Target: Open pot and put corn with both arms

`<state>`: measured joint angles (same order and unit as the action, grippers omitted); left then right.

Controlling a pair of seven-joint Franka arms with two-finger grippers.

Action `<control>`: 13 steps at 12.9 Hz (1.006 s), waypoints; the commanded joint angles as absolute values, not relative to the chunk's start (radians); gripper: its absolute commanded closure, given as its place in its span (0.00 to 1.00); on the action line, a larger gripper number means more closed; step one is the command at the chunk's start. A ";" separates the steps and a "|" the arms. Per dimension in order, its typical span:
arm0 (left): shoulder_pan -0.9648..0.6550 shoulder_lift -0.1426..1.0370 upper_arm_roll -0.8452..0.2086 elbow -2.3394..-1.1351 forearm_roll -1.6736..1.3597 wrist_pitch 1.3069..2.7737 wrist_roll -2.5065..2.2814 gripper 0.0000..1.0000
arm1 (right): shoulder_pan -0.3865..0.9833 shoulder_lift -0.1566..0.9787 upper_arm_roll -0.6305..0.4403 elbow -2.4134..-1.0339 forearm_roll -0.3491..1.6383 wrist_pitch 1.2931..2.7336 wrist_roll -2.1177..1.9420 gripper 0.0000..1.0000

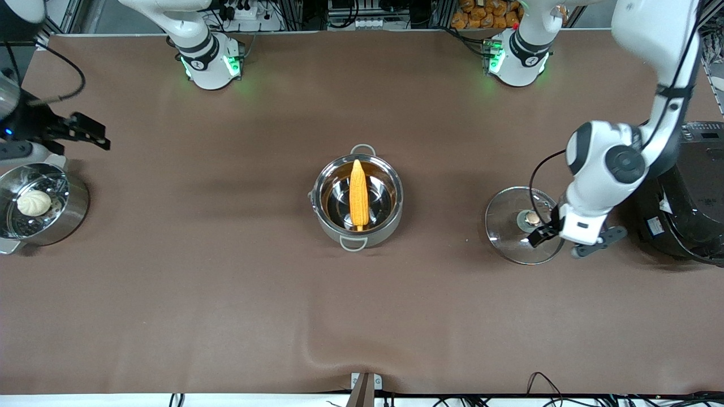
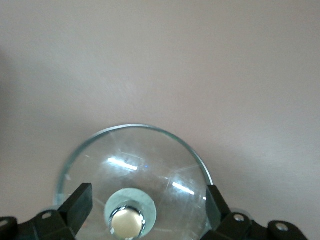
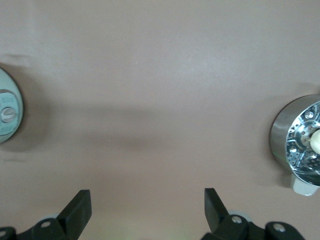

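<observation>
The steel pot [image 1: 397,210] stands open at the middle of the table. The corn [image 1: 357,193] lies in it, stalk stub toward the front camera. The glass lid [image 1: 509,240] lies flat on the table toward the left arm's end, knob [image 1: 530,217] up. My left gripper [image 1: 543,230] hangs open well above the lid and its knob, without touching them. The left wrist view shows the lid [image 2: 145,155] and the knob [image 2: 127,224] below my open left gripper [image 2: 147,202]. My right gripper [image 1: 90,133] is open and empty at the right arm's end; it also shows in the right wrist view [image 3: 147,205].
A steel steamer pan [image 1: 70,212] with a white bun [image 1: 34,202] stands below my right gripper at the right arm's end; it also shows in the right wrist view [image 3: 287,137]. A big black rice cooker [image 1: 693,198] stands beside the left arm's wrist.
</observation>
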<state>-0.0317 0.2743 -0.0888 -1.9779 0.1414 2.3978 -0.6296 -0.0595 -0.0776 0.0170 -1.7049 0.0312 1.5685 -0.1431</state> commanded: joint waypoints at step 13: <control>-0.017 0.107 -0.133 -1.374 0.089 1.531 -0.322 0.00 | -0.028 -0.054 0.026 -1.618 0.029 1.523 -0.060 0.00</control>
